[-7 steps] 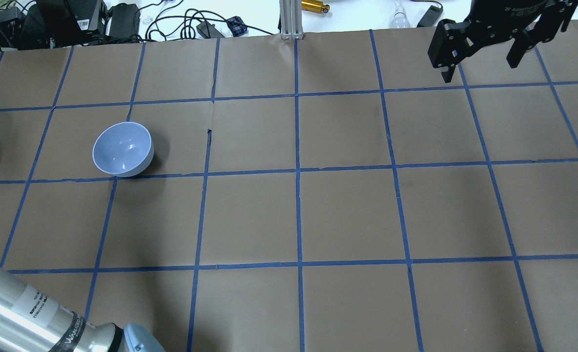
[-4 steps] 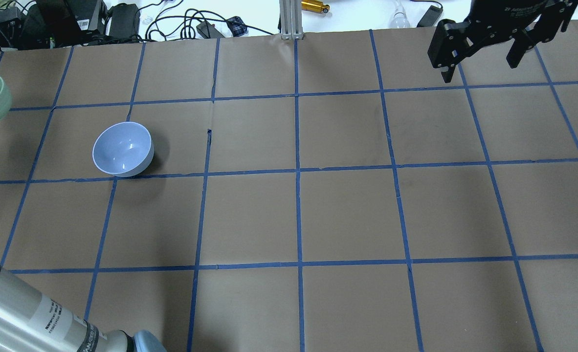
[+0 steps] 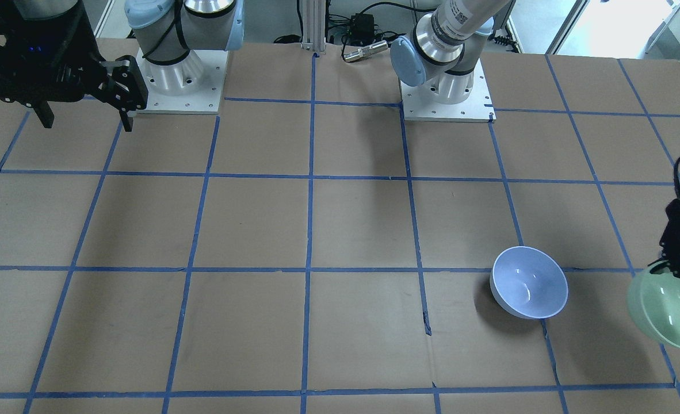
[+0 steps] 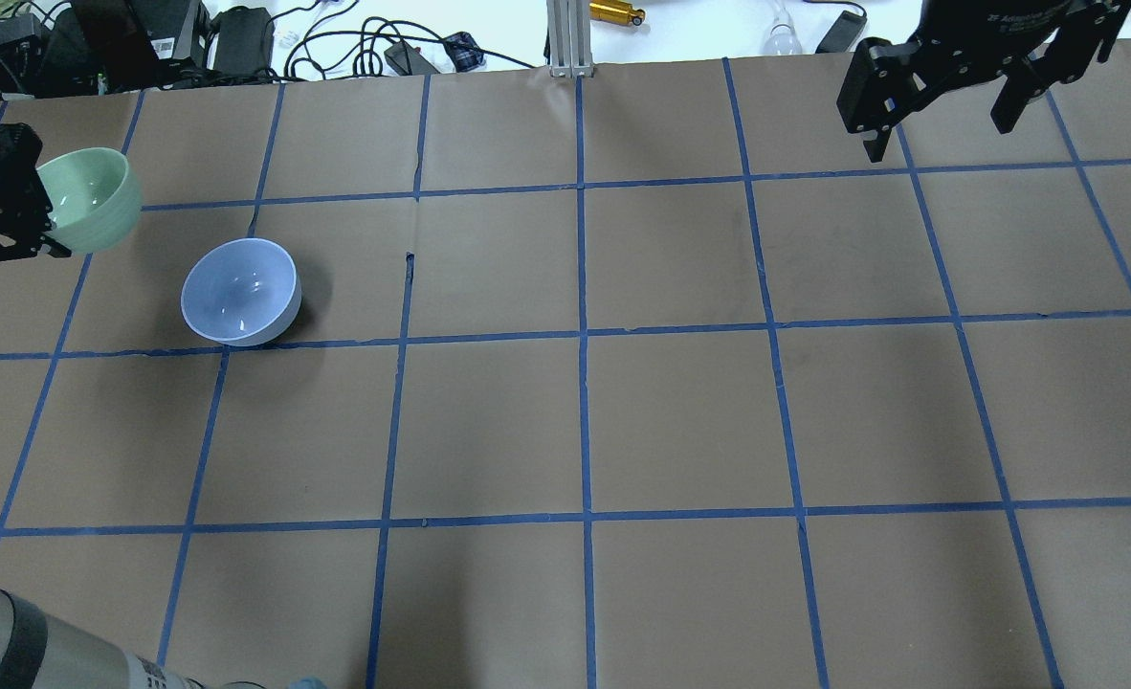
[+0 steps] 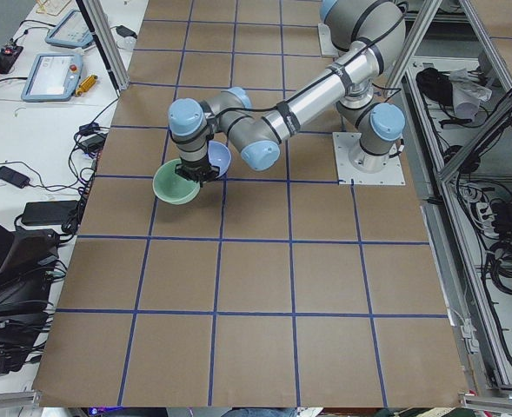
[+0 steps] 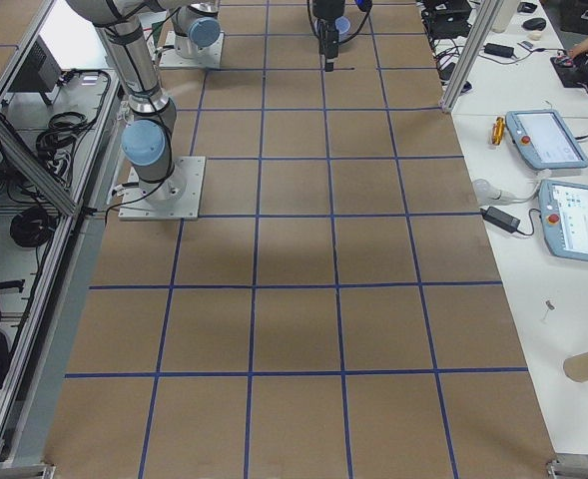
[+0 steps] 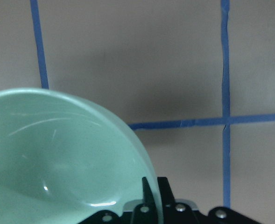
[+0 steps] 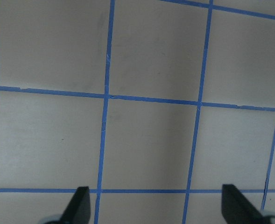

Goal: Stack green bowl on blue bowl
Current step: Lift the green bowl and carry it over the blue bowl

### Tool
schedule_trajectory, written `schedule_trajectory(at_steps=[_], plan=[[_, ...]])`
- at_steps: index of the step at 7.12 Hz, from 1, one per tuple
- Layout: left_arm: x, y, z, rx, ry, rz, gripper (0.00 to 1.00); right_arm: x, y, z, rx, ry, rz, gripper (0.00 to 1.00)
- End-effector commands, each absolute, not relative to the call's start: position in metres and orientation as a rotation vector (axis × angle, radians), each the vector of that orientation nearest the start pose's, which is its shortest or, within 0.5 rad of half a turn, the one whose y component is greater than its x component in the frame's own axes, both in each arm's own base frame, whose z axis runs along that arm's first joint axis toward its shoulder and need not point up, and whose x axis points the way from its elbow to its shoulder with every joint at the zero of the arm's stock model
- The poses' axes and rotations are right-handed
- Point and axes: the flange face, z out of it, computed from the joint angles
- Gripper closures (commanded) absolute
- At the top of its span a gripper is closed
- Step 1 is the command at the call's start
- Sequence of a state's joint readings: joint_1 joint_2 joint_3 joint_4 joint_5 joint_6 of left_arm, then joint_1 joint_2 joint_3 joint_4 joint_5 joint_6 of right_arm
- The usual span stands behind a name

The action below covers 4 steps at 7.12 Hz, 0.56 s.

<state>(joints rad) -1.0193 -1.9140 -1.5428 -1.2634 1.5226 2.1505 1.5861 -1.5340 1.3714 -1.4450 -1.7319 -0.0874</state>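
The blue bowl [image 4: 240,292] stands upright on the table at the left; it also shows in the front view [image 3: 528,282] and the left view [image 5: 220,157]. My left gripper [image 4: 34,206] is shut on the rim of the green bowl [image 4: 92,199] and holds it above the table, a little left of and beyond the blue bowl. The green bowl shows in the front view [image 3: 668,313], the left view [image 5: 176,183] and fills the left wrist view [image 7: 58,158]. My right gripper [image 4: 943,120] is open and empty, high at the far right; its fingertips [image 8: 81,205] show in the right wrist view.
The table is brown paper with a blue tape grid [image 4: 582,330]. Cables and power bricks [image 4: 240,43] lie beyond the far edge. An aluminium post [image 4: 570,38] stands at the far middle. The arm bases [image 3: 446,92] sit at the robot's side.
My left gripper has carried the green bowl in from the left edge toward the blue bowl. The left arm's lower link has slid partly out of view. The right arm has not moved.
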Motion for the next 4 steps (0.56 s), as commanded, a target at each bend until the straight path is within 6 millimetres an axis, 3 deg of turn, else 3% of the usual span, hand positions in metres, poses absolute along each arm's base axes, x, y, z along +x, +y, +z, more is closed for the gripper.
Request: schedule_trajectory(at_steps=[1, 3, 4], plan=[[0.13, -0.564, 0.355, -2.258, -2.166, 0.062, 1.0, 0.125, -0.504, 0.556, -0.165, 3.299, -0.051, 0.0], [0.079, -0.54, 0.35, -2.328, -2.183, 0.093, 1.0, 0.125, -0.504, 0.556, -0.165, 3.299, -0.051, 0.0], [0.064, -0.524, 0.33, -2.357, -2.183, 0.108, 1.0, 0.125, -0.504, 0.556, -0.165, 3.299, -0.051, 0.0]])
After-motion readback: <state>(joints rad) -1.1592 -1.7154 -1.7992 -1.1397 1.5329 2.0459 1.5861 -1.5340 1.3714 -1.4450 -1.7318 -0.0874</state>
